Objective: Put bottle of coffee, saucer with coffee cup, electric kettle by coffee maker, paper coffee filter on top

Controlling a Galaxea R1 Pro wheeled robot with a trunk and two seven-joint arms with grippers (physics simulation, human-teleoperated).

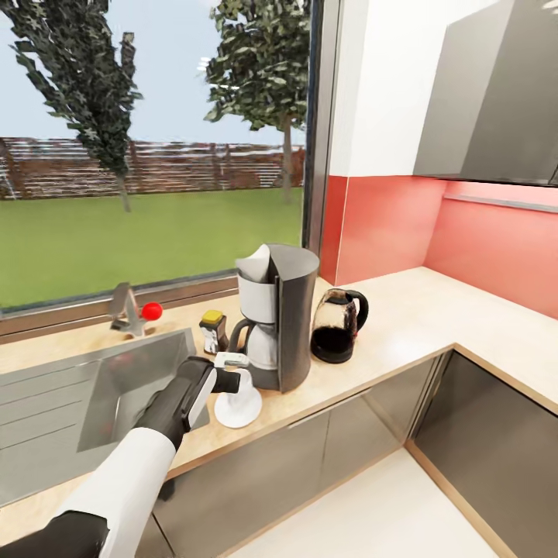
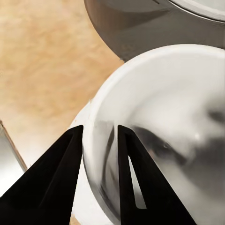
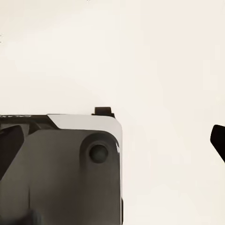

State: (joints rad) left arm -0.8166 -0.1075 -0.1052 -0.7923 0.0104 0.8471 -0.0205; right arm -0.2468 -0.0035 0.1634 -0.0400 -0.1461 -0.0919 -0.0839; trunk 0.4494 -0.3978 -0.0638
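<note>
You were on the cup step: your left gripper (image 2: pixel 99 140) was pinched on the rim of the coffee cup (image 1: pixel 242 387), which sat on the saucer (image 1: pixel 237 413) beside the coffee maker (image 1: pixel 280 314), so next you likely needed to let go gently.

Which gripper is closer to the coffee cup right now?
Left. The left gripper is at the coffee cup on its saucer, fingers straddling the cup's rim. The right gripper faces a pale floor, with no cup near it.
</note>
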